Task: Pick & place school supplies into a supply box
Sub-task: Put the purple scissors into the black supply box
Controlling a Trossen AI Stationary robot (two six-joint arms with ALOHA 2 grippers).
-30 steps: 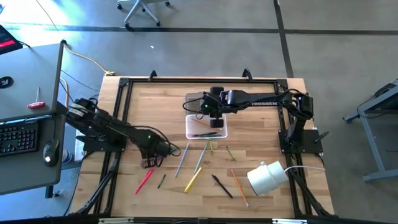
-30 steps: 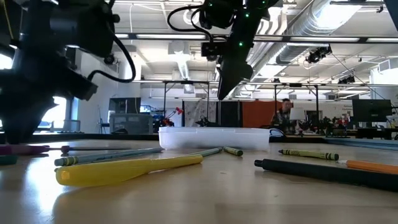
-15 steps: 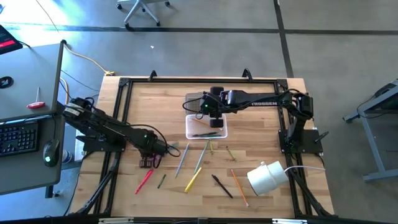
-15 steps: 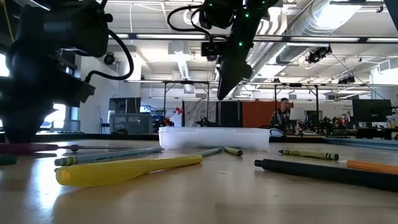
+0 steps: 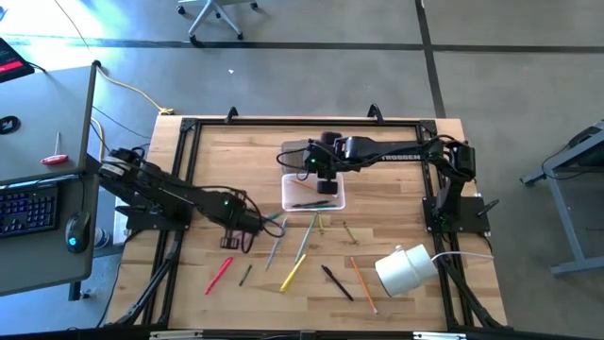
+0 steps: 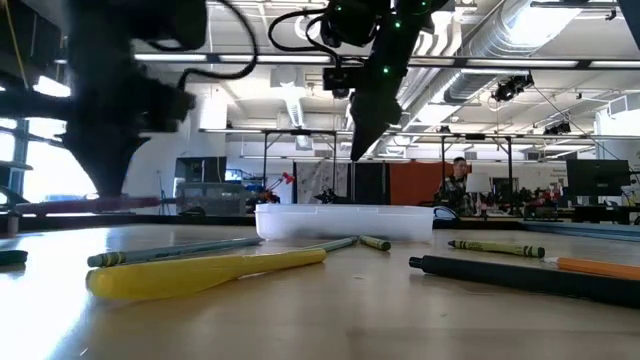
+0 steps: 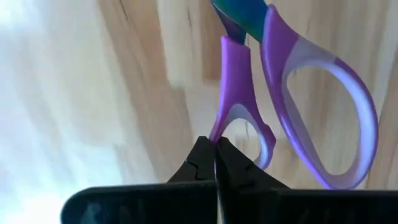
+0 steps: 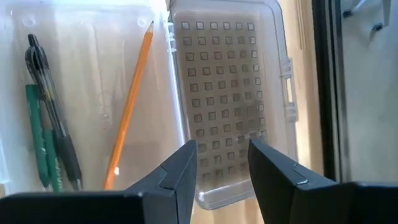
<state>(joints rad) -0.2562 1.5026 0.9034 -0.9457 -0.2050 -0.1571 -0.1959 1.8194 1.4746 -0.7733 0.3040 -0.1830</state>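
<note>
Item: purple-handled scissors with translucent finger loops (image 7: 292, 106), held by the left gripper (image 7: 216, 163), whose fingers are pressed fully together on the thin rim of the smaller loop; position, low over the wooden table (image 5: 396, 151), left of the scattered pens. Destination: clear plastic supply box with dotted hinged lid (image 8: 224, 93), lid laid open, tray (image 5: 313, 193) at table centre holding an orange pencil (image 8: 127, 106), a black pen and a green pen. Right gripper (image 8: 221, 168) hovers above the box, fingers apart, holding nothing. Handling note: the pinch sits on one edge, so the scissors likely swing; carry slowly, align lengthwise with the tray, lower before releasing, and mind the right arm overhead
</note>
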